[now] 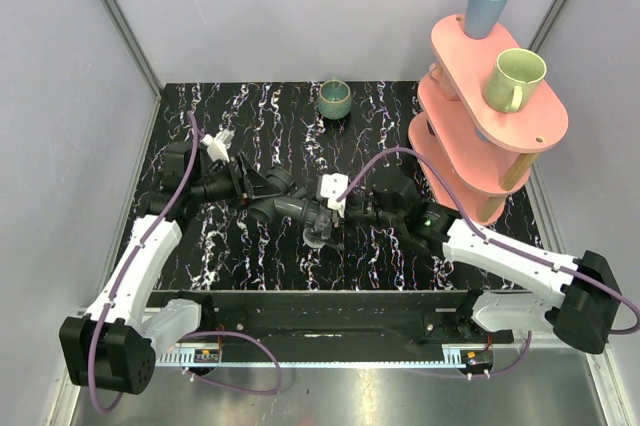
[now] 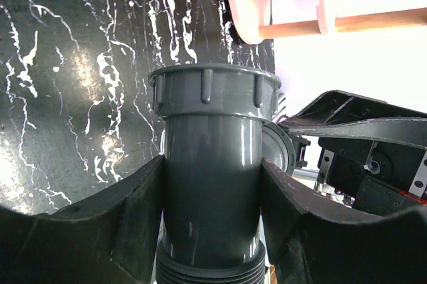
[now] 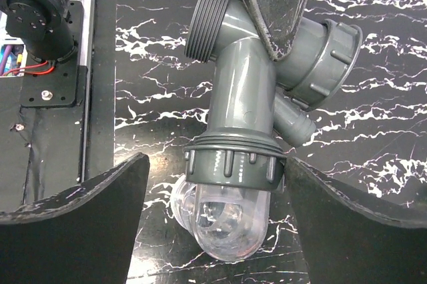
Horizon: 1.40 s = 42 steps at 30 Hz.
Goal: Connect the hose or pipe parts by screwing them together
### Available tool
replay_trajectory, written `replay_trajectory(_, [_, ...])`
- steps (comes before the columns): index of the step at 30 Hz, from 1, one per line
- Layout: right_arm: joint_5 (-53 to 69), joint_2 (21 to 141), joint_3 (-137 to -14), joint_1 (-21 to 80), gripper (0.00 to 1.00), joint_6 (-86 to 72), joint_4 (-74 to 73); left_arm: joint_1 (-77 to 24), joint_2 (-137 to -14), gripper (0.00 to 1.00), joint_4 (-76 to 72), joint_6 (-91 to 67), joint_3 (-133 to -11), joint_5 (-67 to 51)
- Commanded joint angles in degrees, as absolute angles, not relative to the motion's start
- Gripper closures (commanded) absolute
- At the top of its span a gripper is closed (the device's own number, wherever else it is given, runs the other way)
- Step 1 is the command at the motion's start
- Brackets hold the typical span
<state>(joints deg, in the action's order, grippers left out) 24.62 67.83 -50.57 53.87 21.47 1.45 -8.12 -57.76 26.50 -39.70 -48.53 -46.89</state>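
Observation:
The dark grey elbow pipe fitting (image 1: pixel 280 202) hangs above the middle of the table. My left gripper (image 1: pixel 250 186) is shut on its barrel. In the left wrist view both fingers (image 2: pixel 133 211) press the grey tube (image 2: pixel 212 117) below its ribbed collar. The clear threaded connector (image 3: pixel 230 221) sits with its top inside the fitting's lower ribbed collar (image 3: pixel 233 167). My right gripper (image 3: pixel 217 164) stands open around that collar. Its left finger is apart from the collar and its right finger is at the collar's edge. From above, the clear connector (image 1: pixel 316 235) shows just below the right gripper (image 1: pixel 322 218).
A small green cup (image 1: pixel 334 99) stands at the back of the black marbled table (image 1: pixel 260 256). A pink tiered rack (image 1: pixel 480 136) at the right rear carries a blue cup (image 1: pixel 487 6) and a pale green mug (image 1: pixel 515 79). Grey walls close in the left and back.

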Motion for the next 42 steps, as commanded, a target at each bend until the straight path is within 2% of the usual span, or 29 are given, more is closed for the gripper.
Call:
replay_trajectory(1, [26.63, 71.01, -52.29, 55.55, 0.09, 21.01, 4.13, -8.17, -55.81, 1.00, 21.10, -43.41, -48.17, -49.13])
replay_trajectory(7, [24.70, 73.65, -51.07, 55.55, 0.10, 19.25, 5.79, -8.17, -55.02, 1.00, 20.31, -43.77, -47.90, -49.39])
replay_trajectory(10, [24.61, 74.79, -50.63, 55.55, 0.14, 16.44, 8.17, -8.17, -54.93, 1.00, 17.51, -44.12, -46.50, -50.45])
replay_trajectory(11, [24.44, 74.88, -49.84, 55.55, 0.18, 15.39, 9.39, -8.17, -54.84, 1.00, 16.62, -44.03, -46.15, -50.80])
replay_trajectory(12, [24.26, 74.80, -49.31, 55.46, 0.32, 12.86, 12.62, -8.17, -54.58, 1.00, 15.57, -44.03, -45.62, -51.76])
replay_trajectory(15, [23.73, 74.09, -48.69, 55.46, 0.60, 7.32, 16.77, -8.17, -52.65, 1.00, 10.03, -44.38, -43.07, -53.43])
replay_trajectory(19, [26.53, 73.21, -49.83, 54.32, 0.79, 2.30, 17.49, -8.17, -51.50, 1.00, -2.77, -48.23, -38.77, -58.08])
replay_trajectory(24, [36.97, 73.04, -50.01, 46.51, 0.88, -13.48, 23.72, -8.17, -51.07, 1.00, -11.85, -51.33, -36.31, -61.87])
replay_trajectory(27, [41.03, 73.56, -51.15, 42.37, 0.88, -22.90, 26.28, -8.26, -49.40, 1.00, -22.56, -54.31, -32.88, -62.93])
replay_trajectory(31, [43.06, 75.40, -56.49, 40.87, 0.87, -27.59, 20.14, -8.35, -47.90, 1.00, -34.68, -61.15, -29.71, -63.46])
replay_trajectory(38, [47.81, 79.01, -57.39, 38.06, 0.87, -44.17, 24.70, -8.61, -44.74, 1.00, -40.61, -61.97, -28.13, -63.29])
replay_trajectory(42, [48.08, 80.42, -57.31, 36.30, 0.62, -49.92, 24.61, -8.61, -44.03, 1.00, -28.26, -54.16, -30.31, -60.82])
